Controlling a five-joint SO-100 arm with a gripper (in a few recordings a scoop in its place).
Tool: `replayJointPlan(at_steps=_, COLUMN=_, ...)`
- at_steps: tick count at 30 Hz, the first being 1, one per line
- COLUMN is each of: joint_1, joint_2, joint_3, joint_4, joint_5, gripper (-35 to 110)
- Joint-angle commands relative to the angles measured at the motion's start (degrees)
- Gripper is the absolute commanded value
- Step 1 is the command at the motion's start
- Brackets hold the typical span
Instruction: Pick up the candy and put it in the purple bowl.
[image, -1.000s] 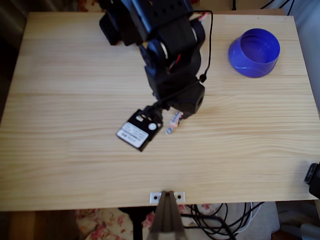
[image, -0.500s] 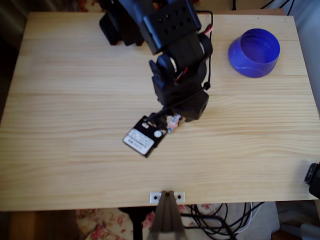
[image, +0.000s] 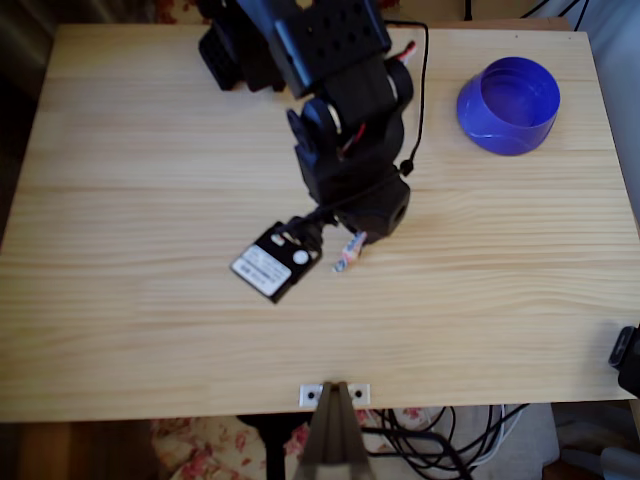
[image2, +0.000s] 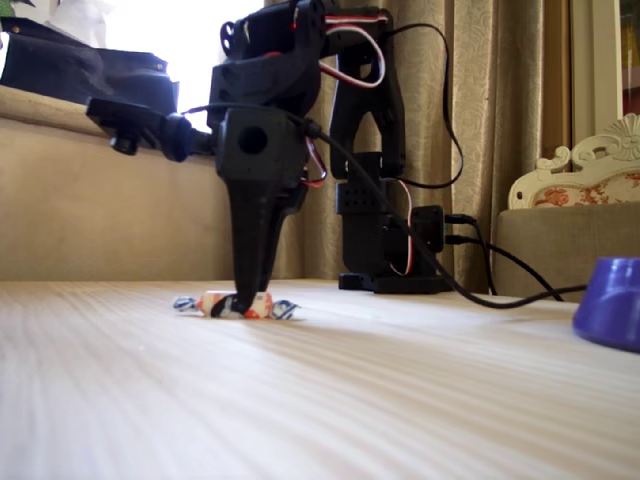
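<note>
The table (image: 150, 200) is pale blond wood with long straight grain lines; the arm (image: 345, 120) on it is all black, with thin red and white wires showing near the joints and a black cable looping off it; there's a white label (image: 268, 268) with dark print on a black block by the arm; the candy (image2: 236, 305) is whitish-orange with dark marks and bluish-silver twisted ends; the bowl (image: 508, 105) is a solid blue-purple; the curtains (image2: 490, 120) behind are beige with a faint woven pattern.

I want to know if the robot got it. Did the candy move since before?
Yes, a little. In the overhead view the candy sits slightly lower and right of where it was half a second ago, away from the table's top edge, back near its earlier spot.
</note>
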Motion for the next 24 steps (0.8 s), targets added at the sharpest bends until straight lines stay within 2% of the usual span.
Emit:
replayJointPlan(at_steps=1, joint_1=-0.1, joint_2=10.7, joint_3=3.3, joint_4=0.2, joint_5=1.0, gripper=0)
replayJointPlan(at_steps=10, joint_1=-0.4, joint_2=21.6, joint_3=5.8, joint_4=3.1, joint_5=-5.7, gripper=0)
replayJointPlan(at_steps=16, joint_1=-1.1, joint_2=35.4, joint_3=11.5, joint_4=3.7, joint_5=-11.6, gripper=0)
replayJointPlan(at_steps=24, joint_1=-11.4, joint_2=46.1, joint_3=11.3, joint_4=6.5, joint_5=-28.0, gripper=0)
